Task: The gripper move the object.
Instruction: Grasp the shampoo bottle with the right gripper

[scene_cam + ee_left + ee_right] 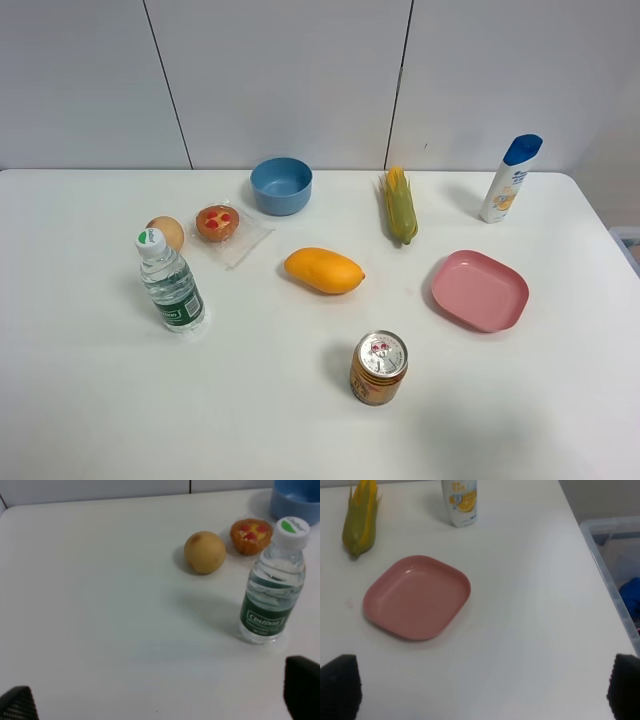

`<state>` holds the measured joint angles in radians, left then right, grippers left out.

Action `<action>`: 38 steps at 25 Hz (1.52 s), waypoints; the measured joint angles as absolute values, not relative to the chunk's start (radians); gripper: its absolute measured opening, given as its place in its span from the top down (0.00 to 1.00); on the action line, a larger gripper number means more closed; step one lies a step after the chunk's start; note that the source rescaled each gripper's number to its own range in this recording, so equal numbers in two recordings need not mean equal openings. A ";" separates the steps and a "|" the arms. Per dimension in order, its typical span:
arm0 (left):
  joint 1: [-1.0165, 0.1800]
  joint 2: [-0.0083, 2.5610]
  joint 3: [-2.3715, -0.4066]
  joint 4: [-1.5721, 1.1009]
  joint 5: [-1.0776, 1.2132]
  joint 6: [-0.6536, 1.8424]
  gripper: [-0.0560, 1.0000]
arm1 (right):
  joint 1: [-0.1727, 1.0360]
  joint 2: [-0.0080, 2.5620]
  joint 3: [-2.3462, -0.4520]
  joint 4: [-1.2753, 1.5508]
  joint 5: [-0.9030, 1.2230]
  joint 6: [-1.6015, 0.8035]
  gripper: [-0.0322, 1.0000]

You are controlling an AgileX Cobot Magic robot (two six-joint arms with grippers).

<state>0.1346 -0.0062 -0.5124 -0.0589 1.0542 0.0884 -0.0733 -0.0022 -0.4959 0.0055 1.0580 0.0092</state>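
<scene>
The object, a slim white shampoo bottle [509, 181] with a blue cap, stands upright at the table's back right. The right wrist view shows only its lower part [460, 502], beyond the pink plate. My right gripper [482, 687] is open, with its dark fingertips [340, 685] wide apart over bare table and well short of the bottle. My left gripper [160, 700] is also open and holds nothing. It hovers over bare table on the left side, near the water bottle. Neither arm appears in the high view.
A pink plate [497, 310] lies in front of the bottle and a corn cob [400, 204] to its left. A mango [323, 270], can [379, 367], blue bowl [281, 186], wrapped tart [217, 223], round brown fruit [166, 232] and water bottle [172, 283] fill the middle and left. A clear bin [615, 575] sits off the right edge.
</scene>
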 joint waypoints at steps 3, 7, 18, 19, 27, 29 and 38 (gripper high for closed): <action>0.135 -0.006 -0.512 -0.059 1.054 0.088 0.00 | -0.073 -0.002 -0.496 0.000 1.058 0.009 0.00; 0.135 -0.006 -0.512 -0.059 1.054 0.089 0.00 | -0.073 -0.002 -0.496 0.000 1.058 0.009 0.00; 0.135 -0.006 -0.512 -0.059 1.054 0.089 0.00 | -0.073 -0.002 -0.496 0.000 1.058 0.009 0.00; 0.135 -0.006 -0.512 -0.059 1.054 0.089 0.00 | -0.073 -0.002 -0.496 0.000 1.058 0.009 0.00; 0.135 -0.006 -0.512 -0.059 1.054 0.089 0.00 | -0.073 -0.002 -0.496 0.006 1.058 0.009 0.00; 0.135 -0.006 -0.512 -0.059 1.054 0.090 0.00 | -0.073 -0.002 -0.496 0.006 1.058 0.009 0.00; 0.135 -0.006 -0.512 -0.059 1.054 0.090 0.00 | -0.073 0.102 -0.496 0.006 1.061 0.009 0.00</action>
<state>0.1346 -0.0062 -0.5124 -0.0589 1.0542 0.0898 -0.0733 0.1016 -0.4959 0.0064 1.0608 0.0092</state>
